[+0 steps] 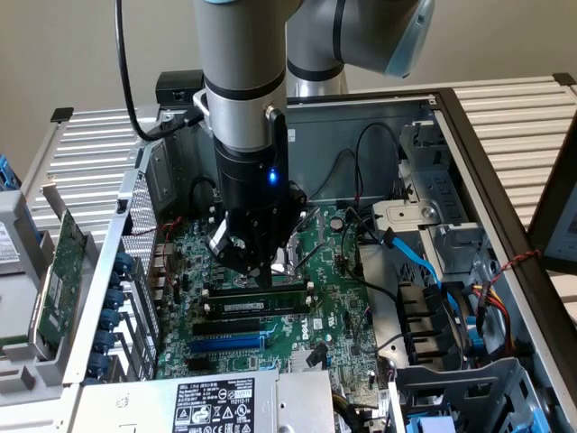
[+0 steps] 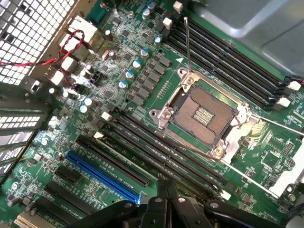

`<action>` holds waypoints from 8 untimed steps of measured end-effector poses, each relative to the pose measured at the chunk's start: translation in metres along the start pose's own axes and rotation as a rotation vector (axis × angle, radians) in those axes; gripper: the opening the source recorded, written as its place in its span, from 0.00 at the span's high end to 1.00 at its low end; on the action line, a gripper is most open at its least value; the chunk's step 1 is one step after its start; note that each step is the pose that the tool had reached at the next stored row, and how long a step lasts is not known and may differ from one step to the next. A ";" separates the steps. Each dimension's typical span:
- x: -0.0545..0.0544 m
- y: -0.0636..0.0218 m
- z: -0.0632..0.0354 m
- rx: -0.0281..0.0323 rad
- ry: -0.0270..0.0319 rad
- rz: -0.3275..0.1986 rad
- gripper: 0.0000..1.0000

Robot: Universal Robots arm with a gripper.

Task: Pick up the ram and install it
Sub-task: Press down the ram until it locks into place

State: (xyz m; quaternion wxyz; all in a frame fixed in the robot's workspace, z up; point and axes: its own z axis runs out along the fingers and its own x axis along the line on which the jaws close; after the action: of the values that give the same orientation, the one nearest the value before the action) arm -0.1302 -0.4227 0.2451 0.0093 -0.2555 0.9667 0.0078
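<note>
**Inspector:** Where the arm hangs over the open case (image 1: 469, 180), state the end effector's (image 1: 245, 257) position.

**Assistant:** It is low over the board (image 1: 338, 307), above the black memory slots (image 1: 257, 293), on the far side of the blue slot (image 1: 230, 343). Whether it is clenched or released, I cannot tell. No stick is visible in it in either view.

**Inspector:** And the ram?

**Assistant:** A long, thin stick with a pale label, taken to be the ram (image 1: 255, 307), lies along the slot bank just beyond the blue slot and parallel to it. Seating cannot be confirmed. In the wrist view, one of the slots (image 2: 161, 147) between the blue slot (image 2: 102, 175) and the socket (image 2: 202, 114) has a stick along it, seen edge-on.

**Inspector:** Other items?

**Assistant:** A green card (image 1: 56, 280) stands outside the case, well apart from the blue slot, towards the exterior view's left.
</note>
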 end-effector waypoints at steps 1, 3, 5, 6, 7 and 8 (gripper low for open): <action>0.000 0.0000 0.0000 0.0003 -0.0002 0.015 0.89; 0.000 0.0000 0.0000 0.0010 -0.0005 0.047 0.89; 0.000 0.0000 0.0000 0.0017 -0.0008 0.079 0.89; 0.000 0.0000 0.0000 0.0021 -0.0010 0.094 0.89; 0.000 0.0000 0.0000 0.0024 -0.0011 0.109 0.89; 0.000 0.0000 0.0000 0.0028 -0.0013 0.125 0.89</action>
State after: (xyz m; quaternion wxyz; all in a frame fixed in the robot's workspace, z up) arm -0.1302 -0.4227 0.2452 0.0098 -0.1944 0.9809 0.0072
